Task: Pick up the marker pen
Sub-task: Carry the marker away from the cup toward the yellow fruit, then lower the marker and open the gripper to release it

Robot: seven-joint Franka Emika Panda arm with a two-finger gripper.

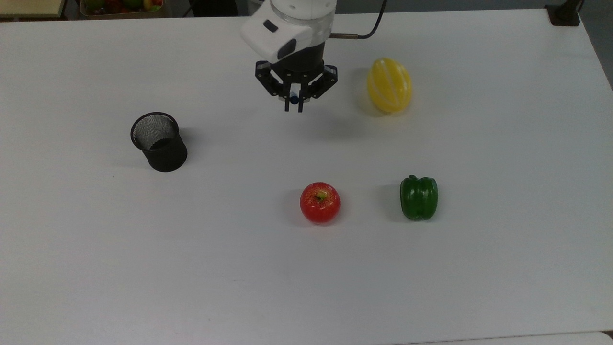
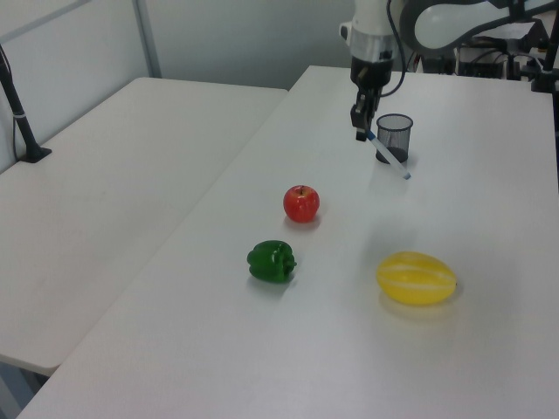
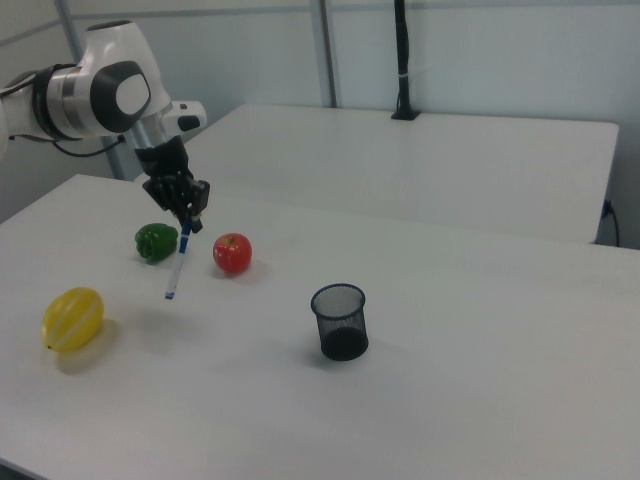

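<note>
My gripper (image 1: 294, 106) hangs above the white table (image 1: 143, 249), between the black mesh cup (image 1: 159, 142) and the yellow melon (image 1: 389, 85). It is shut on the marker pen (image 3: 178, 262) near the pen's blue cap. In the right view the white barrel hangs down from the gripper (image 3: 190, 222), slightly tilted, with its small blue end lowest and clear of the table. From the left view the marker pen (image 2: 390, 157) slants below the gripper (image 2: 361, 133) in front of the mesh cup (image 2: 393, 138). In the top view just a blue spot of the marker pen (image 1: 293, 99) shows between the fingers.
A red apple (image 1: 320, 202) and a green bell pepper (image 1: 419, 197) sit toward the top view's lower middle. The mesh cup (image 3: 340, 322) stands upright with nothing showing inside. A second white table (image 2: 113, 175) adjoins on the left view's left.
</note>
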